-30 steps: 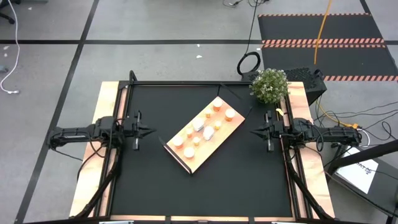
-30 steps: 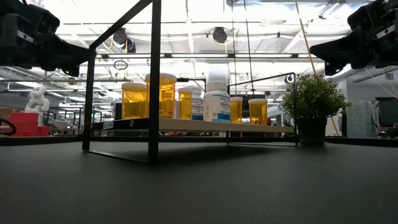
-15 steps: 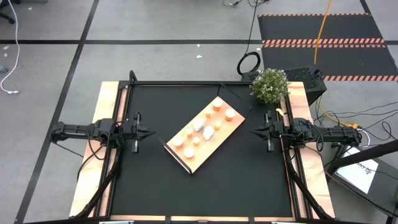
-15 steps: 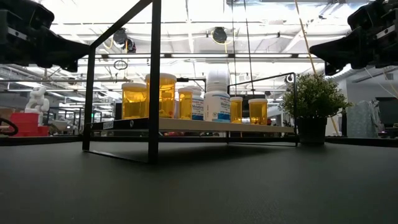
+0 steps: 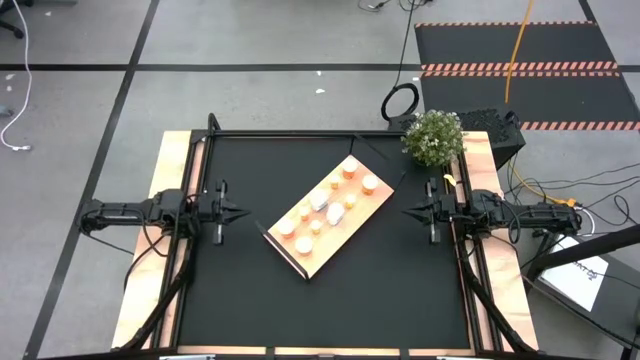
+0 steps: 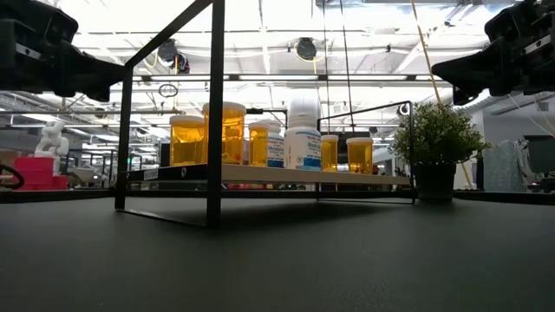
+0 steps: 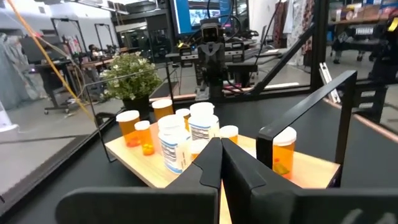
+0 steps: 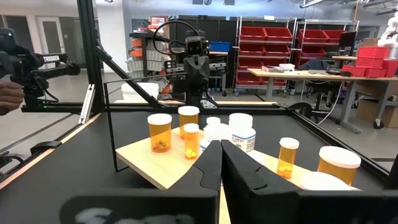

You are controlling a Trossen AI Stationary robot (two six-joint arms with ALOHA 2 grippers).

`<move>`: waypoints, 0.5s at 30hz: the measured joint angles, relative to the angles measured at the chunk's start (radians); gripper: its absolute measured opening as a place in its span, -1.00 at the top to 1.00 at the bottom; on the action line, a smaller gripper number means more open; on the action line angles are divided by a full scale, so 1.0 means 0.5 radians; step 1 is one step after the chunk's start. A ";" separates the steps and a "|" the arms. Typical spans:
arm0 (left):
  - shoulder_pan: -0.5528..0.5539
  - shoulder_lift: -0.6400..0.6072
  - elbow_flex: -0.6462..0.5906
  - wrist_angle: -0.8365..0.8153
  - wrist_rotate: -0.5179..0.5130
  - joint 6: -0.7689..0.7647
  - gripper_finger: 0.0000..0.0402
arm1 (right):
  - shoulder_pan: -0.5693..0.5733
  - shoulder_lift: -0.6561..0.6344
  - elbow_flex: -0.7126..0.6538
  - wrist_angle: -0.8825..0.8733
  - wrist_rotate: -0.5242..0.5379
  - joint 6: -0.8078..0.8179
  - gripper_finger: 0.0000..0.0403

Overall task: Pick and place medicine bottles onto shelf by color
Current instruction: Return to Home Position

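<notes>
The shelf (image 5: 320, 252), a light-wood board on a black wire frame, stands slantwise at the middle of the black mat. The medicine bottles stand upright on their bases on the board: orange ones with white caps (image 6: 187, 140) and all-white ones (image 6: 303, 137) near the middle. My left gripper (image 5: 243, 211) hovers shut at the mat's left edge, level, pointing at the shelf. My right gripper (image 5: 408, 210) hovers shut at the right edge, facing it. Both wrist views show shut fingertips (image 7: 221, 146) (image 8: 220, 148) with the bottles beyond them.
A potted plant (image 5: 433, 137) stands at the table's far right corner. A black metal frame (image 5: 210, 135) runs round the mat. Bare mat (image 5: 330, 320) lies between the shelf and the near edge, and on both sides of the shelf.
</notes>
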 joint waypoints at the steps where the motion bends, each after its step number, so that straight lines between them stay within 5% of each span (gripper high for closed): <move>1: 0.000 0.000 0.000 0.000 0.000 -0.030 0.96 | 0.000 0.000 0.001 0.000 0.000 0.000 1.00; 15: 0.000 0.000 -0.002 0.005 0.001 -0.125 0.99 | 0.000 0.000 0.001 0.000 0.000 0.000 1.00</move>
